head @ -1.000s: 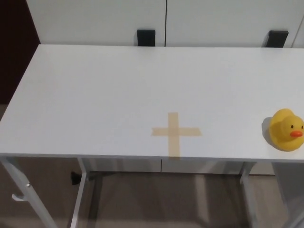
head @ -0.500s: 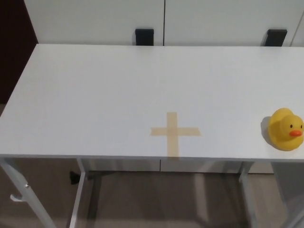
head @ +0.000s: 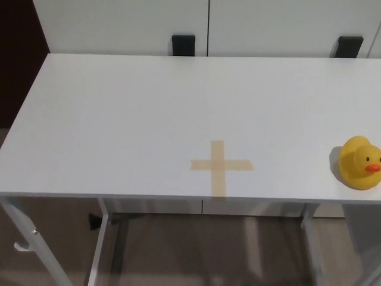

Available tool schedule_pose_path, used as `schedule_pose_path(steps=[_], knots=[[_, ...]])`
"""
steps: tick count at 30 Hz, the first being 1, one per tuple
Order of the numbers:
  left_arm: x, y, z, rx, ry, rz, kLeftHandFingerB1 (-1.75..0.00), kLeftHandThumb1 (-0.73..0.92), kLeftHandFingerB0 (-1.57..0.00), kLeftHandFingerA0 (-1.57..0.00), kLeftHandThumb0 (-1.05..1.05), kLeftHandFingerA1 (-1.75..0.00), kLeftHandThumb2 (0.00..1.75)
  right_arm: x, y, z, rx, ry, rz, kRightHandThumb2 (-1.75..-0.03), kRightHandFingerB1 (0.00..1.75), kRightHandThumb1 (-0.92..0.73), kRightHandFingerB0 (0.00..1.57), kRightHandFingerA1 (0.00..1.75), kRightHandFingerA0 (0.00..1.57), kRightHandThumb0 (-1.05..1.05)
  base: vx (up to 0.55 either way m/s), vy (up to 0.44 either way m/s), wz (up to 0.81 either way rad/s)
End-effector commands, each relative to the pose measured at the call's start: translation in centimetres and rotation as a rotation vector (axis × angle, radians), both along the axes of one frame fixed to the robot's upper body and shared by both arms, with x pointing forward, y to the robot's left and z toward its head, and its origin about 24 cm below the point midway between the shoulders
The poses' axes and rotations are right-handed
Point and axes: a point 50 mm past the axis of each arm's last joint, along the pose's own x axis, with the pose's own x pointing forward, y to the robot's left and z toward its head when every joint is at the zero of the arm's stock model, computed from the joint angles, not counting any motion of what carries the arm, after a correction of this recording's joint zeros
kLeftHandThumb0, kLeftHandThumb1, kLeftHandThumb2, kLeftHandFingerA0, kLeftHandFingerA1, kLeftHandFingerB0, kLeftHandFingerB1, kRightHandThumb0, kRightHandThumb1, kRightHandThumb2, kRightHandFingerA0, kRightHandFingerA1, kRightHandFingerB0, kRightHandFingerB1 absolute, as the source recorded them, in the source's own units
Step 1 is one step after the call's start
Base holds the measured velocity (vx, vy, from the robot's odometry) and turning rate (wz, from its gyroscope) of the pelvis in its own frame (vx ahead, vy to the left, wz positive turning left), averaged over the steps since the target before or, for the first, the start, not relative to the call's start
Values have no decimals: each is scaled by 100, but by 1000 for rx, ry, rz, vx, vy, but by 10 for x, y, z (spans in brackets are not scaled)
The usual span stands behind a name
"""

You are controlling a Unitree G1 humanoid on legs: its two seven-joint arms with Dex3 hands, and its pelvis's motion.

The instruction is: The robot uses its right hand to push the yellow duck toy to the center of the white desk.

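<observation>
A yellow duck toy [head: 359, 162] with an orange beak stands upright on the white desk [head: 131, 113], at its right end close to the front edge, beak pointing right. A tan tape cross [head: 220, 167] marks the desk near the front edge, left of the duck. Neither of my hands shows in the head view.
Behind the desk stands a white wall or cabinet front with two black brackets [head: 183, 44] at the desk's back edge. The desk's white legs [head: 98, 250] and a brown floor show below the front edge. A dark panel [head: 18, 53] lies at the far left.
The whole picture has shifted by a few pixels, so the camera moved slightly. The duck and the cross keep their places on the desk.
</observation>
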Motion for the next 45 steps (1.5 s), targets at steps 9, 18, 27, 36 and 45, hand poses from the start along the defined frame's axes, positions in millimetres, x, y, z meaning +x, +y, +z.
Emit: schedule_pose_path(steps=[9,18,27,36,45], knots=[[0,4,4,23,-16,-5,-97,63,-87,-89,-15,-94,82,29,40,-20,10,80,100,-66,33,-88,23,44,34,-65,0,0,0],[0,3,3,11,-22,-2,-97,61,-90,-90,-14,-94,84,38,63,-35,30,110,164,-101,46,-69,14,55,27,-66,0,0,0],[2,1,2,21,-12,-16,-95,64,-87,-89,-15,-93,79,42,86,-51,82,160,225,-99,46,-71,14,55,24,-65,0,0,0],[-1,0,0,18,-5,-18,-96,65,-89,-90,-15,-91,81,46,102,-56,71,177,262,-101,47,-71,17,56,28,-66,0,0,0],[1,-3,-2,8,-2,-19,-96,67,-89,-90,-20,-91,73,52,121,-63,49,211,300,-109,49,-68,18,60,36,-59,0,0,0]])
